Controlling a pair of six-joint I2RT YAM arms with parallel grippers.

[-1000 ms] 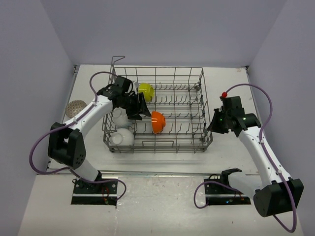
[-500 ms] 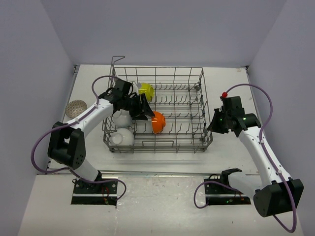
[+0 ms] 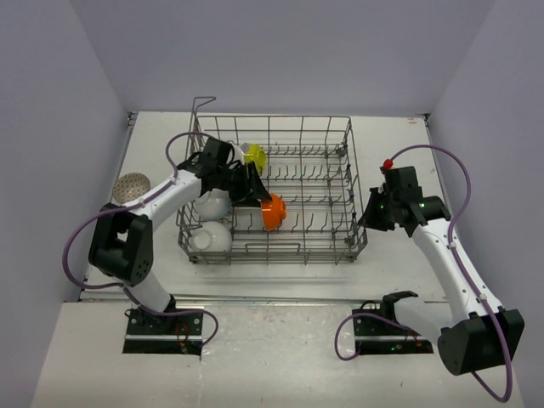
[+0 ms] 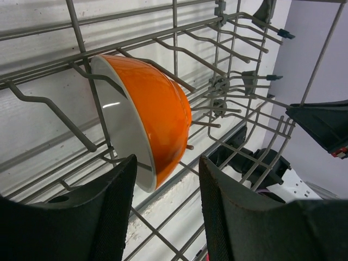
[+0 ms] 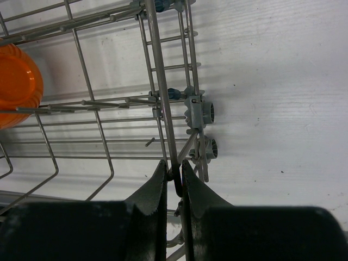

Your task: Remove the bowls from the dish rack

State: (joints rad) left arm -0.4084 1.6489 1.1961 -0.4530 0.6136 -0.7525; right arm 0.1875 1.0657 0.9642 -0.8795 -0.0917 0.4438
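Observation:
The grey wire dish rack (image 3: 323, 170) stands mid-table. In it an orange bowl (image 3: 272, 212) stands on edge between tines, a yellow bowl (image 3: 253, 155) sits behind it, and two white bowls (image 3: 212, 238) are at the left end. My left gripper (image 3: 252, 189) is open inside the rack, just left of the orange bowl. In the left wrist view the orange bowl (image 4: 157, 125) is just beyond my open left gripper (image 4: 167, 164), its lower rim by the left finger. My right gripper (image 3: 367, 214) is shut on the rack's right rim wire (image 5: 157, 70), seen pinched at its tips (image 5: 174, 166).
A round perforated disc (image 3: 130, 184) lies on the table left of the rack. Walls close in the table on the left, back and right. The orange bowl also shows at the left edge of the right wrist view (image 5: 16, 81).
My left gripper has moved slightly right in the rack, closer to the orange bowl. The right arm has not moved.

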